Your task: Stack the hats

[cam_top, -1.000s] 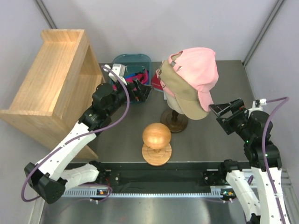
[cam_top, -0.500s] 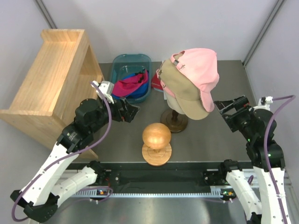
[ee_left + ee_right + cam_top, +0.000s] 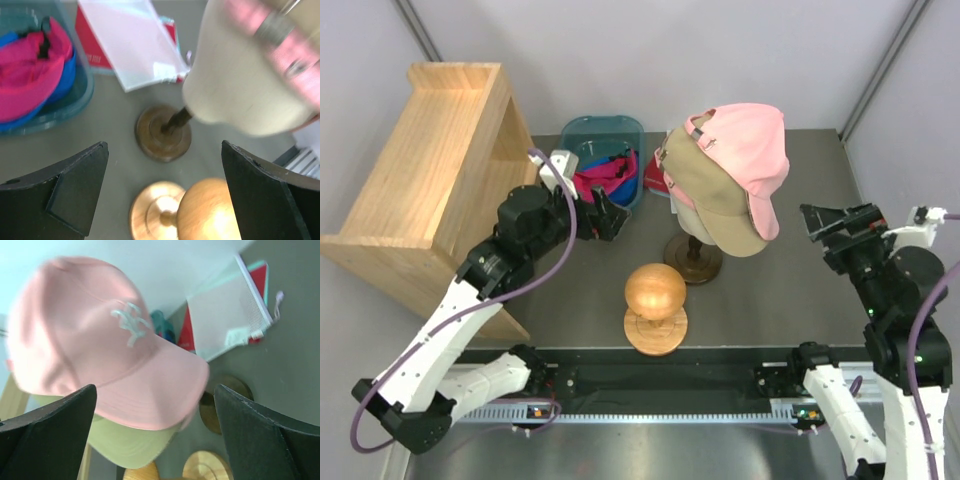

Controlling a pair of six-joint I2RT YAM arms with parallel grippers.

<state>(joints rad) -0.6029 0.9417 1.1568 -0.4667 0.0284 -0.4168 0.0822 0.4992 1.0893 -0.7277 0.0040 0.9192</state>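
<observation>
Both my grippers hang empty. My left gripper (image 3: 606,214) has its jaws spread wide just beside the teal bin (image 3: 605,121). My right gripper (image 3: 835,222) is spread just as wide, to the right of the dressed head. Nearest me stands the wooden ball (image 3: 655,290). Behind it the mannequin head (image 3: 235,85) wears 3 caps, a pink cap underneath, the tan cap (image 3: 705,200) over it and another pink cap (image 3: 750,150) on top. Farther back, the bin holds the magenta cap (image 3: 605,175) lying on the blue cap (image 3: 67,81).
</observation>
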